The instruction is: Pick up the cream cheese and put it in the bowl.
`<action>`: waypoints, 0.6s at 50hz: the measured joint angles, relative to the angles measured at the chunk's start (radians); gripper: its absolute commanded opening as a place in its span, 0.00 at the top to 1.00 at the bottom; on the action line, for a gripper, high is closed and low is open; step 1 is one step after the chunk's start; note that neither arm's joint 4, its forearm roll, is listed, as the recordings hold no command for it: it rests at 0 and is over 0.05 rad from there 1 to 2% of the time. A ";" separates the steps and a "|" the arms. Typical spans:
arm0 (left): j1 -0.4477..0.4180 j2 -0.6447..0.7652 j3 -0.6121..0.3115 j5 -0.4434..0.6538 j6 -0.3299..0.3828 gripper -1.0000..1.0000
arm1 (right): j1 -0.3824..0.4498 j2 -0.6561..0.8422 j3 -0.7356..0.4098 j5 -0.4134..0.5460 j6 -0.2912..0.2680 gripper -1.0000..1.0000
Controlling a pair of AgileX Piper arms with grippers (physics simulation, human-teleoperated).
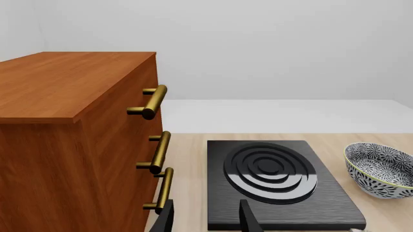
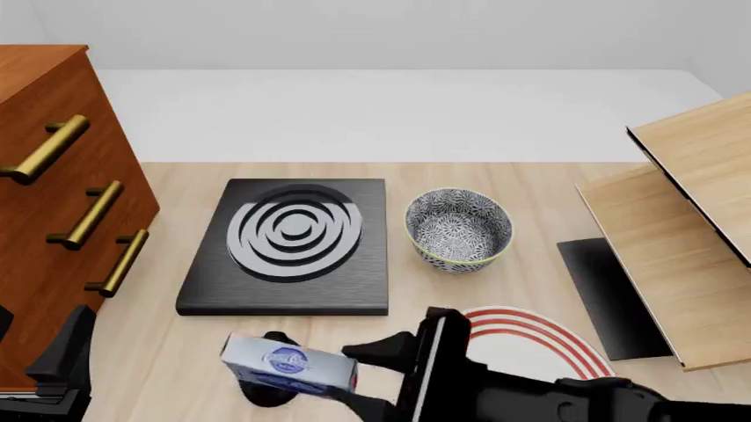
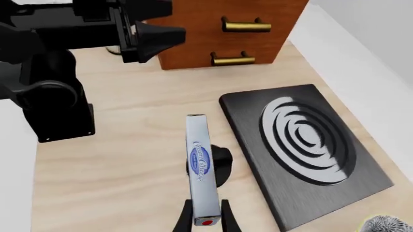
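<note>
The cream cheese, a pale grey-blue box with a dark blue oval logo, hangs above the table near its front edge, over the black stove knob. My right gripper is shut on one end of it. In the right wrist view the cream cheese stands on edge, its red-marked end between the fingers. The speckled blue-and-white bowl sits right of centre, behind and to the right of the box; it also shows as the bowl in the left wrist view. My left gripper is open and holds nothing, low at the front left.
A black burner plate lies between the bowl and a wooden drawer cabinet with brass handles on the left. A red-ringed white plate sits under my right arm. A light wooden rack stands at the right.
</note>
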 measured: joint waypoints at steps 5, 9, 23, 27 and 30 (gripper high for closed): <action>0.000 0.000 0.000 0.000 0.000 0.00 | -0.037 -0.076 -0.001 0.064 0.001 1.00; 0.000 0.000 0.000 0.000 0.000 0.00 | -0.067 -0.131 -0.008 0.117 0.006 1.00; 0.000 0.000 0.000 0.000 0.000 0.00 | -0.182 -0.237 -0.046 0.276 0.006 1.00; 0.000 0.000 0.000 0.000 0.000 0.00 | -0.219 -0.255 -0.063 0.321 0.002 1.00; 0.000 0.000 0.000 0.000 0.000 0.00 | -0.248 -0.268 -0.080 0.359 -0.002 1.00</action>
